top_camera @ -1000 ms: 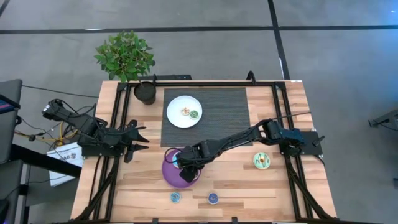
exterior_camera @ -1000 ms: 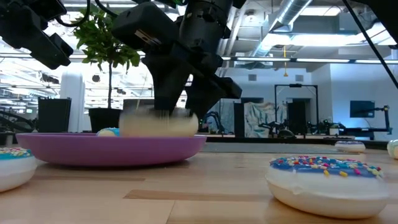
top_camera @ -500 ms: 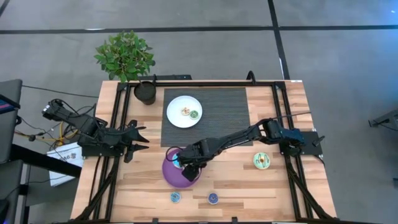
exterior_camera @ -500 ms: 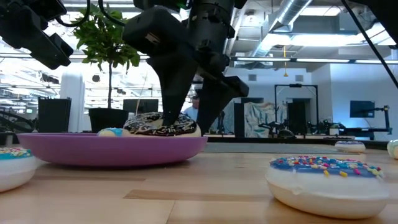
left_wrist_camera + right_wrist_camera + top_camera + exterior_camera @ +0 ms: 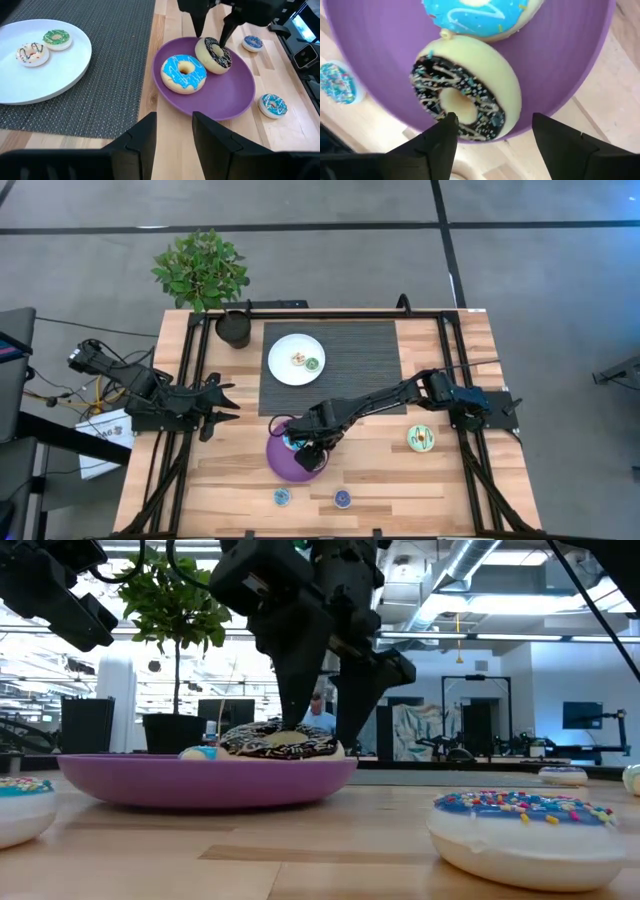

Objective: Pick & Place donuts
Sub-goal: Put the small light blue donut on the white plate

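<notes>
Brown-and-cream donut (image 5: 213, 55) now released, under open right end effector (image 5: 212, 36).

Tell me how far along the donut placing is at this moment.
Done: the blue-iced donut and the brown-and-cream donut lie on the purple plate; two minis sit on the white plate. In hand: nothing; the right gripper is open above the brown-and-cream donut, while the left gripper waits partly open at the table's left edge. Left: the green-iced donut and two minis on the wood near the front edge.
</notes>
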Available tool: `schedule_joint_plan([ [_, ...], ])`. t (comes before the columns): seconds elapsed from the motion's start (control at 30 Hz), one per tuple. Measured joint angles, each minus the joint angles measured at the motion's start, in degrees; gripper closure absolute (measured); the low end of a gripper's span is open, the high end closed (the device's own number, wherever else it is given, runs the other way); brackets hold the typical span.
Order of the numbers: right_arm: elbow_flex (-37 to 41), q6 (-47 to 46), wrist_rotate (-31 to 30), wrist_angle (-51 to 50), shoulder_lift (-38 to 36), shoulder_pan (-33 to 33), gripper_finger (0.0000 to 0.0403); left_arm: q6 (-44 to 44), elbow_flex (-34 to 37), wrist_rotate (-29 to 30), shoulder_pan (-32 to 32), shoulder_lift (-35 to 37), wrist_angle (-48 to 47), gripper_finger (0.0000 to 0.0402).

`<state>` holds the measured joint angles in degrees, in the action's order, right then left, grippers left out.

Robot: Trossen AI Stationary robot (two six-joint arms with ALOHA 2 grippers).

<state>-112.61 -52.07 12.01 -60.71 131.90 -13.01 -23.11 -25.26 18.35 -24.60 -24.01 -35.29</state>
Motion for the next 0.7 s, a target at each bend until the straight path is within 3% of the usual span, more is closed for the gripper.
schedule_joint_plan([
  [0.3,-5.0,1.5,-1.9,-4.2,0.0,0.4,0.0158,0.0,0.0,0.0,0.0,0.0,0.0,0.0285],
  [0.7,-13.3,6.0,-19.0,-14.5,0.0,-2.3,0.0159,-0.4,0.0,0.0,0.0,0.0,0.5,0.0285],
])
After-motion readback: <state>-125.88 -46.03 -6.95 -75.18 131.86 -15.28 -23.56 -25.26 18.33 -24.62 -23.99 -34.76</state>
